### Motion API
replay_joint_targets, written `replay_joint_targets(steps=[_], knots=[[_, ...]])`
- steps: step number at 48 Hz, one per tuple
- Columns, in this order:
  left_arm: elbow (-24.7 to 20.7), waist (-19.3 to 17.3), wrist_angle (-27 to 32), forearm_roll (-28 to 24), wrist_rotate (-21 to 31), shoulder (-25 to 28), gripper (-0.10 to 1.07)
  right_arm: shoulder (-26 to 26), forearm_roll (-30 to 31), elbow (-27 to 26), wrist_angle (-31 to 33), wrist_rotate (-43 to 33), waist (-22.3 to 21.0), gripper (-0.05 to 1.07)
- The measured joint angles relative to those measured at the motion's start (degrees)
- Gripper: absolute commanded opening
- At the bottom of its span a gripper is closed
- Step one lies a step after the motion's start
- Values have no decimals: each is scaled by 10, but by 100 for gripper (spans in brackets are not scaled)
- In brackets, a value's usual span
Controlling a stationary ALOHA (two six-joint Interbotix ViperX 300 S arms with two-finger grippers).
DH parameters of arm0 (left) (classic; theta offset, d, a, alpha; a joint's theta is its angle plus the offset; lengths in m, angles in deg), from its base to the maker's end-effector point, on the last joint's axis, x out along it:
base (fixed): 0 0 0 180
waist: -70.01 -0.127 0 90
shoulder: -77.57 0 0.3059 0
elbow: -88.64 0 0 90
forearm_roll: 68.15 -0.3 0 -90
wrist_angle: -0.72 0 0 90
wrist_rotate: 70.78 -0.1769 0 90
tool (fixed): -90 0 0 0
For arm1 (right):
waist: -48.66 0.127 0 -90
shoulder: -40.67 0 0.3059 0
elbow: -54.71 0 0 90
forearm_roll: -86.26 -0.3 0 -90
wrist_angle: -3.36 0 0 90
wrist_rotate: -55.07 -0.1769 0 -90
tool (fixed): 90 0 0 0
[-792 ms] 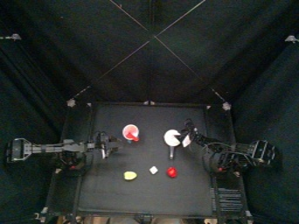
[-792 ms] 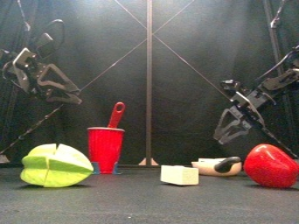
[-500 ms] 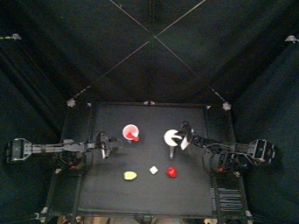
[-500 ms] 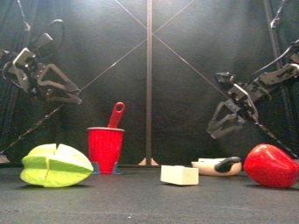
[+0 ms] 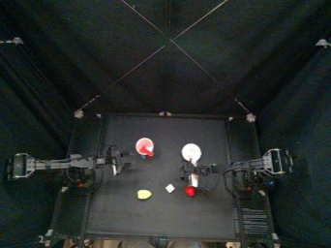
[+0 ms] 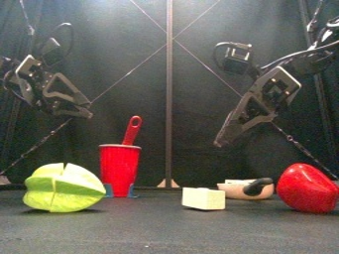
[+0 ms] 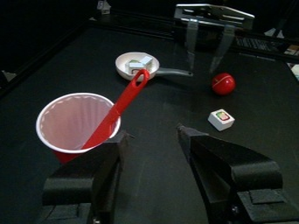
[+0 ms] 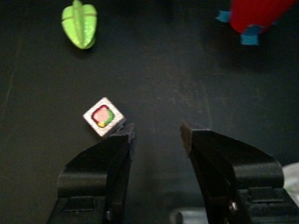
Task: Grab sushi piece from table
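The sushi piece (image 5: 169, 187) is a tiny white block with a red and green face, lying on the table (image 5: 123, 218) between a yellow-green lump (image 5: 143, 194) and a red lump (image 5: 191, 191). The front view shows the sushi piece (image 6: 203, 198) low in the middle. My right gripper (image 5: 192, 175) hangs open above the table, just behind the red lump. In the right wrist view the sushi piece (image 8: 104, 115) lies just ahead of one fingertip, outside the open right gripper (image 8: 155, 144). My left gripper (image 7: 152, 162) rests open at the table's left side, holding nothing.
A red cup (image 5: 145, 147) with a red spoon (image 7: 126, 92) in it stands at the back left. Behind my right gripper lies a white frying pan (image 5: 192, 151). The red lump (image 6: 306, 189) sits at the front right and the yellow-green lump (image 6: 63, 187) at the front left.
My right arm has swung from beside the white frying pan toward the table's front middle, and its open gripper now hangs close to the sushi piece. The left arm has not moved.
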State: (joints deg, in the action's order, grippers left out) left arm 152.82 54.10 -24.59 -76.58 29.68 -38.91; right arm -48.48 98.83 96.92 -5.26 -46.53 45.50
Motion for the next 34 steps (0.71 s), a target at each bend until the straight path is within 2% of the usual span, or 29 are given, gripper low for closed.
replay_joint_targets(steps=[20, 25, 34], knots=[[-1, 0, 0, 0, 0, 0, 86, 134, -24, -81, 3, -3, 78, 96], [-1, -1, 0, 0, 0, 0, 86, 166, -24, -101, 12, -2, 86, 96], [-1, 0, 0, 0, 0, 0, 86, 191, -20, -126, 35, -1, 89, 96]])
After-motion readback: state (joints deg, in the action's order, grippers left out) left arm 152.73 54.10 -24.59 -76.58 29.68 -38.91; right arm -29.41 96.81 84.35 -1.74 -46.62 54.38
